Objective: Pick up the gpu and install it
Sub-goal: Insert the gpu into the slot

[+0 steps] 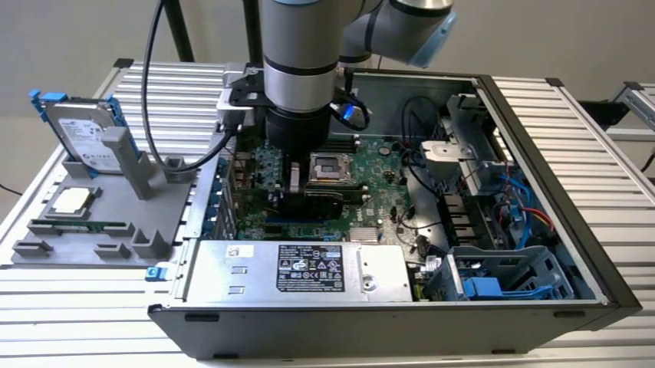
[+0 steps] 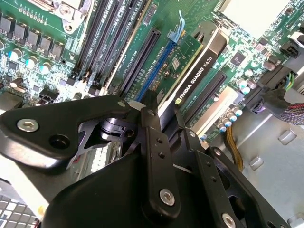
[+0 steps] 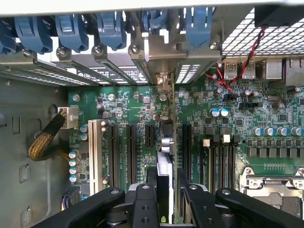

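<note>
Exterior view's left holds a grey fixture (image 1: 97, 222) on the bench (image 1: 82, 322), with a silver hard drive (image 1: 84, 132) standing in it, a processor chip (image 1: 70, 201) lying flat and a narrow memory stick (image 1: 77, 226) in a groove. More to the right is the open computer case (image 1: 573, 230), and the arm (image 1: 302, 54) comes down into it over the motherboard (image 1: 384, 192).

Under the arm, the claw (image 3: 164, 190) is pressed together on the gpu (image 2: 192, 83), pinching the thin card by its upper edge between two black fingers (image 3: 142, 199). In the second wrist view the card stands on its edge, black cooler face showing, directly below the claw and just beside the blue expansion slot (image 2: 154, 71). In the first wrist view its long axis runs straight away from the claw toward the metal bracket (image 3: 164, 80) at the rear wall of the case, parallel to the black slots (image 3: 130, 152) beside it.

I judge the card is over its slot or partly in it; I cannot tell if it is fully seated
</note>
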Action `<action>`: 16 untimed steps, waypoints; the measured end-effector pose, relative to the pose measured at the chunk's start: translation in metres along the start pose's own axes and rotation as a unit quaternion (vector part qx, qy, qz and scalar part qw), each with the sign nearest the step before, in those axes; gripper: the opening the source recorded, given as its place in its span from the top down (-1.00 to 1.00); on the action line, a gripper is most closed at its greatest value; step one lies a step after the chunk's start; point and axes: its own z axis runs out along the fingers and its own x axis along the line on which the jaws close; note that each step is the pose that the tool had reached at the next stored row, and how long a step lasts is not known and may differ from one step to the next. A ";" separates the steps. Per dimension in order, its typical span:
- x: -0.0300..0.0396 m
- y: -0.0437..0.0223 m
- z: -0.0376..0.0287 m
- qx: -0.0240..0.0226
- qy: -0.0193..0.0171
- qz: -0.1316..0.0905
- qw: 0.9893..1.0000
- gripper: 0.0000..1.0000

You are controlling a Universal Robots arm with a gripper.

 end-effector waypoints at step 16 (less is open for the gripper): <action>0.0052 -0.0003 0.0005 -0.002 -0.004 0.000 1.000 1.00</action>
